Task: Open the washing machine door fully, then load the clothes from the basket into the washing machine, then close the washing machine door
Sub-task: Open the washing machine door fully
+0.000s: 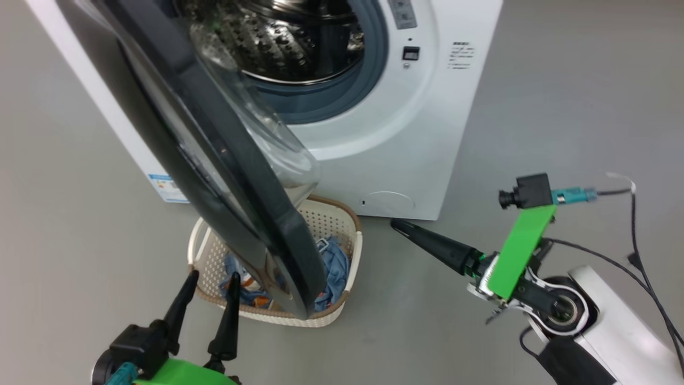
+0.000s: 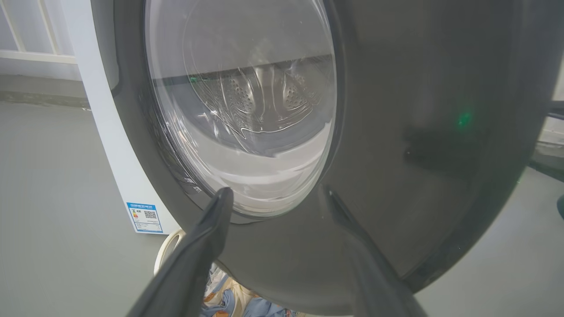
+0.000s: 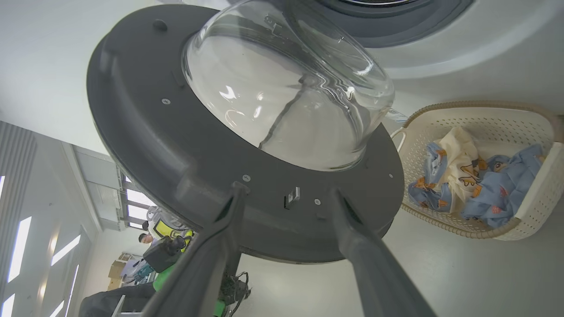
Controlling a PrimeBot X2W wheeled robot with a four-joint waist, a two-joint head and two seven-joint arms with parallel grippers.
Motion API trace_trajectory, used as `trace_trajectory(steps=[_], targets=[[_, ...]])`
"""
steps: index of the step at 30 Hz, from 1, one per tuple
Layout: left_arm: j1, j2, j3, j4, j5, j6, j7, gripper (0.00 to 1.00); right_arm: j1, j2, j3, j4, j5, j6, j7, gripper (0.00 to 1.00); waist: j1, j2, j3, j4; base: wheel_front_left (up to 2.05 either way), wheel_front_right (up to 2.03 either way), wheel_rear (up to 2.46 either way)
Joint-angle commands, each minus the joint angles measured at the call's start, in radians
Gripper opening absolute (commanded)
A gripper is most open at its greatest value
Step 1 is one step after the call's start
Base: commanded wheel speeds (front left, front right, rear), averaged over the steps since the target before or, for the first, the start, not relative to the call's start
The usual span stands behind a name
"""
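One washing machine (image 1: 395, 139) stands on the grey floor (image 1: 561, 107), with one blue label sticker (image 1: 168, 188) low on its left side. Its one washing machine door (image 1: 230, 176) is hinged on the left and swung part-way open, so the steel drum (image 1: 288, 43) shows. The door's lower rim hangs over the one basket (image 1: 342, 224), which sits on the floor just in front of the machine. The clothes (image 1: 334, 270) lie inside the basket. In the right wrist view they show as two blue patches and one cream piece, and I cannot tell how many garments that makes.

There are two grippers with two fingers each. The left gripper (image 1: 214, 274) is at the basket's near rim, its fingers spread wide and holding nothing. The right gripper (image 3: 288, 189) is right of the basket. Its fingers are also spread wide, pointing at the door's inner edge and gripping nothing.
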Motion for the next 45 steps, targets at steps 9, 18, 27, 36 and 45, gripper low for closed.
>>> trace_trajectory(steps=[9, 18, 27, 36, 45], targets=[[0.014, 0.028, 0.065, -0.026, -0.008, -0.003, -0.006, 1.00, 0.094, -0.070, 0.020, -0.005, -0.028, 0.002, -0.120, 1.00, 0.0000, 0.0000, -0.030, -0.066, 0.00, 0.00, 0.00], [0.044, 0.031, 0.087, -0.032, -0.007, -0.003, -0.006, 1.00, 0.182, -0.150, 0.034, 0.031, -0.060, 0.002, -0.289, 1.00, 0.0000, 0.0000, -0.048, -0.103, 0.00, 0.00, 0.00], [0.053, 0.025, 0.098, -0.032, -0.007, -0.003, -0.006, 1.00, 0.216, -0.224, 0.079, 0.111, -0.112, 0.002, -0.505, 1.00, 0.0000, 0.0000, -0.048, -0.124, 0.00, 0.00, 0.00], [0.060, 0.029, 0.103, -0.025, -0.011, -0.003, -0.006, 1.00, 0.214, -0.277, 0.142, 0.210, -0.196, 0.002, -0.709, 1.00, 0.0000, 0.0000, -0.058, -0.128, 0.00, 0.00, 0.00], [0.067, 0.031, 0.113, -0.026, -0.010, -0.003, -0.006, 1.00, 0.234, -0.239, -0.044, 0.249, -0.473, 0.002, -0.738, 1.00, 0.0000, 0.0000, -0.061, -0.126, 0.00, 0.00, 0.00]])
